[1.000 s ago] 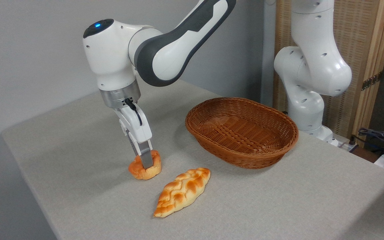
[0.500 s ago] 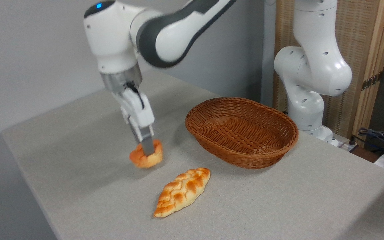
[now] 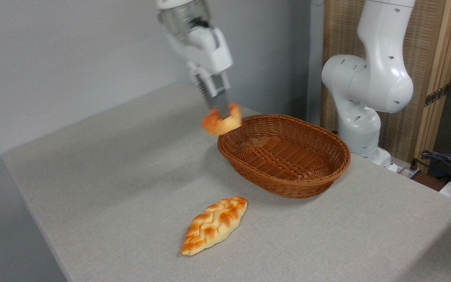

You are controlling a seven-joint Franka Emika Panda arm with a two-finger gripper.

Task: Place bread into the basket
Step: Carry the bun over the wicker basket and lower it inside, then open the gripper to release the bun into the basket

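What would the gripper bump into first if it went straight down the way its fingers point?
The gripper, shut on the bun, points down. It would likely meet the basket at its near-left rim or the table beside it; depth is unclear.

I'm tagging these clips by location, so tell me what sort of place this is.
Probably a robotics lab or test room, not a kitchen: a robot arm is mounted at a bare grey table, cables trail at the right edge, and the bun, braided loaf and basket look like props.

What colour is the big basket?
Brown woven wicker basket, clearest in the fixed camera view.
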